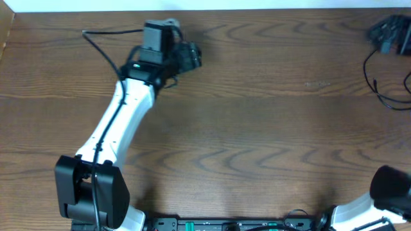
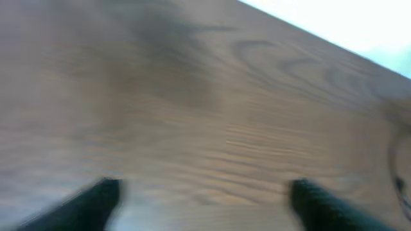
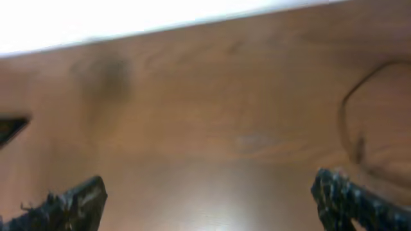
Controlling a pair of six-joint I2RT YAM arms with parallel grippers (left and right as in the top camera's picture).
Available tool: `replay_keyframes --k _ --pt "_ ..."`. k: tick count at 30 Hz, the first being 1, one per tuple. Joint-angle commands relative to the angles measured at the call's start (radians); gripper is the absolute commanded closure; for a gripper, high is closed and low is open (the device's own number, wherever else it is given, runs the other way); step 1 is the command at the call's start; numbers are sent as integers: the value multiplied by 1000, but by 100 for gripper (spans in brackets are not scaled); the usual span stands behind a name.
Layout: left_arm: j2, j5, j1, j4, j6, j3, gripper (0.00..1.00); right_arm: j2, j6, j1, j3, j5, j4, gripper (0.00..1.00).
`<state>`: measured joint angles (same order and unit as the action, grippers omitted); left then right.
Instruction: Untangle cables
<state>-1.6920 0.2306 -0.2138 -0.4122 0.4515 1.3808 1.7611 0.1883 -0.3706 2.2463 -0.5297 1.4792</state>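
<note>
Over the bench [image 1: 257,128], at its far-right corner: right gripper, dark, a loose cable trailing nearer; broad bare wood elsewhere, left arm [image 1: 128,119] reaching to the far edge. From left wrist, blurred: left tool [image 2: 205,196] spread wide, holding nothing. From right wrist: right tool [image 3: 209,192] spread, empty, clear of a cable loop on the bench ahead.

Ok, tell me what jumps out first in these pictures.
The left arm stretches diagonally across the wooden table, its hand open near the far edge. The right gripper hovers over a loose cable in the far right corner, well away from it.
</note>
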Motion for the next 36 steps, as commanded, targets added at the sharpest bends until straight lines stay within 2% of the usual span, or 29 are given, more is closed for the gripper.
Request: replay_keyframes --k 1,5,9,13,20,22,26,30,36 --pt "26 -41 45 -47 -10 9 2 -93 66 67 11 94 73 1" --pt "26 -41 74 -80 -10 9 2 -204 -23 113 11 172 119 1" --pt "26 -41 75 -81 -10 9 1 -286 -319 140 11 142 113 1" --pt "26 -41 75 -81 -10 9 1 -337 -440 143 11 142 112 1" --pt "26 -41 75 -81 -10 9 1 -380 -400 142 11 153 133 1" --pt "26 -41 75 -81 -10 9 1 -389 -350 142 11 201 161 1" --pt "26 -41 75 -81 -10 9 1 -393 -348 148 -18 296 168 1" --pt "26 -41 75 -81 -10 9 1 -462 -348 210 -178 389 10 1" --pt "26 -41 75 -81 -10 9 1 -680 -348 325 -629 523 -431 1"
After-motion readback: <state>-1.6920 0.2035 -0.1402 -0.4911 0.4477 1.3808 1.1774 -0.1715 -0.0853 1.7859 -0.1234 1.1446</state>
